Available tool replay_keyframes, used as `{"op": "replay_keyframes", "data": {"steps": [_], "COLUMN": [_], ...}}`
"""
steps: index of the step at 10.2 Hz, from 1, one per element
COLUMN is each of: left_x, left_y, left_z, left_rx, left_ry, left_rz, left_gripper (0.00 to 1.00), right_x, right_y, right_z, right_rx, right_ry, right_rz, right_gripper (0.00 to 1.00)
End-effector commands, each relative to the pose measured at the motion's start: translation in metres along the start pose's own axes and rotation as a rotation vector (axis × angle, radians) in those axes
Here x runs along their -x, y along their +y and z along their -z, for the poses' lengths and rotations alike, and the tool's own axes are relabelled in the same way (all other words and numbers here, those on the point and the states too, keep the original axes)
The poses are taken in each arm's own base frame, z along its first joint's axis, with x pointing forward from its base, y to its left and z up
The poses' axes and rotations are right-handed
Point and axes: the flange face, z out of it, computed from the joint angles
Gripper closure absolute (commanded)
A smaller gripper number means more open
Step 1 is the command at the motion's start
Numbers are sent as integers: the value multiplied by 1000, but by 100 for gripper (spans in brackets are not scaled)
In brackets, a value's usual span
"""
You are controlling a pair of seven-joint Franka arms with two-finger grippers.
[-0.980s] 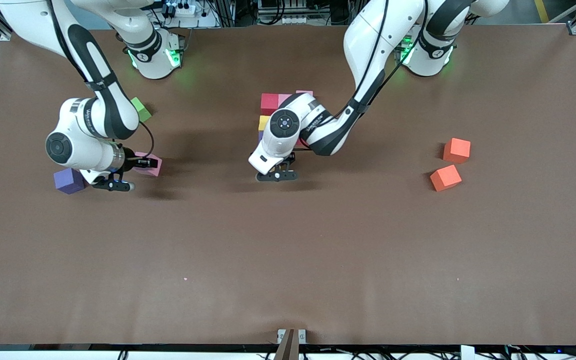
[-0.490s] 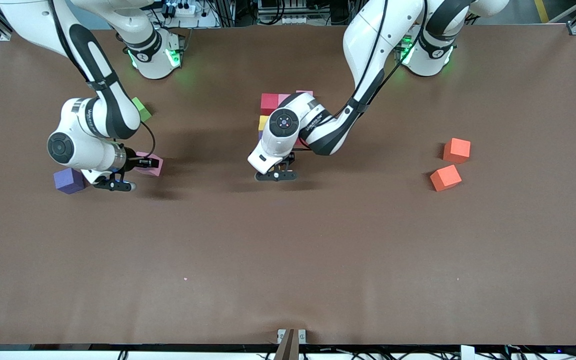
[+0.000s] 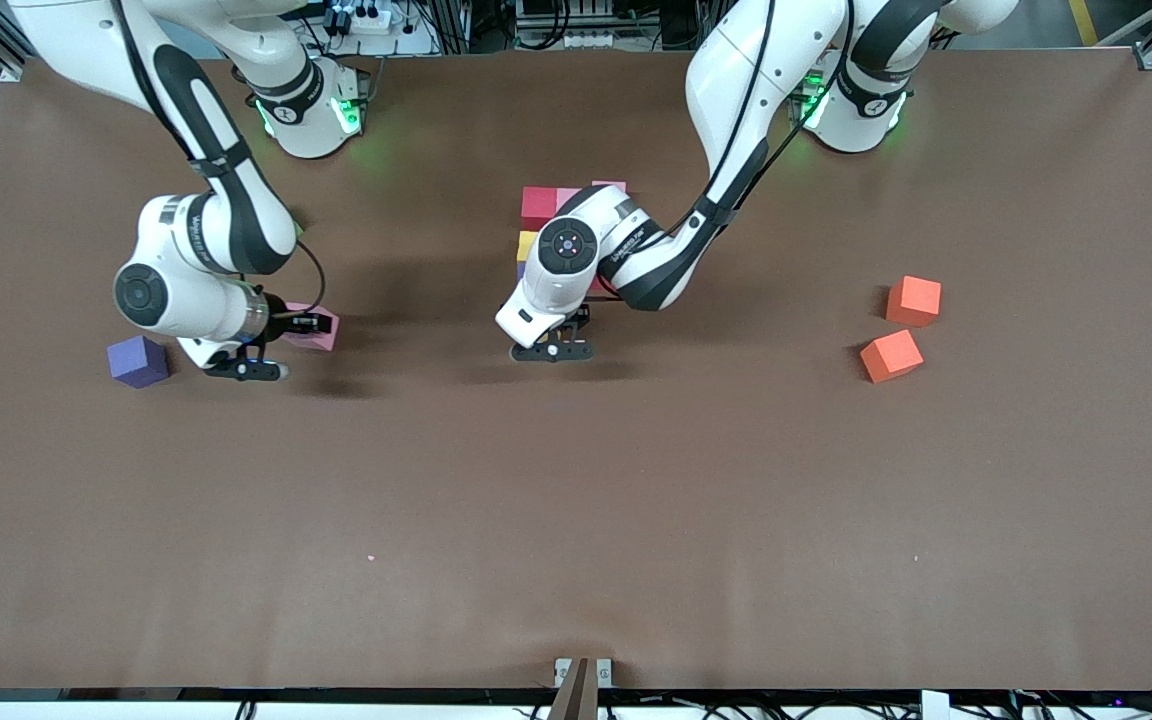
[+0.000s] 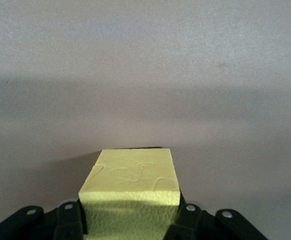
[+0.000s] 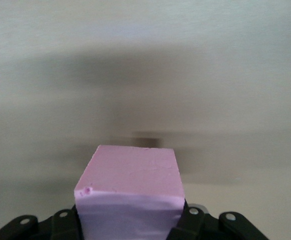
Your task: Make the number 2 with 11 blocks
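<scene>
Your left gripper (image 4: 130, 225) is clamping a yellow block (image 4: 130, 192) at mid-frame; your right gripper (image 5: 130, 225) is gripping a pink block (image 5: 130, 197). Seat yellow squarely first.

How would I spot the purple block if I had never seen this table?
Start at the right arm's end of the brown table and find the right hand, which grips a pink block. Right beside it, toward the table's edge, the purple block sits alone on the cloth. It is the only loose purple cube, untouched by either hand.
</scene>
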Motion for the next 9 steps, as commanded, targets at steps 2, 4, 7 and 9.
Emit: {"op": "replay_keyframes", "data": {"steps": [2,4,7,9], "left_x": [12,16,22,21], "left_y": [-3,-5,-4,-4], "left_z": [-16,-16,-19,-19], "left_rx": [-40,-60,-78,-79], "left_ry": [-28,-43,-52,-52], "left_rz": [-18,-21,-31,-34], "left_gripper": [93,93,93,92], "right_x": [7,6,7,7], "right_y": [-34,-35,-35,-35], "right_z": [10,11,10,10], "right_rx": [-63,-67,-68,-68], "right_ry": [11,12,9,9], "right_rz": [-8,-11,-12,-12], "right_gripper": [62,62,62,62]}}
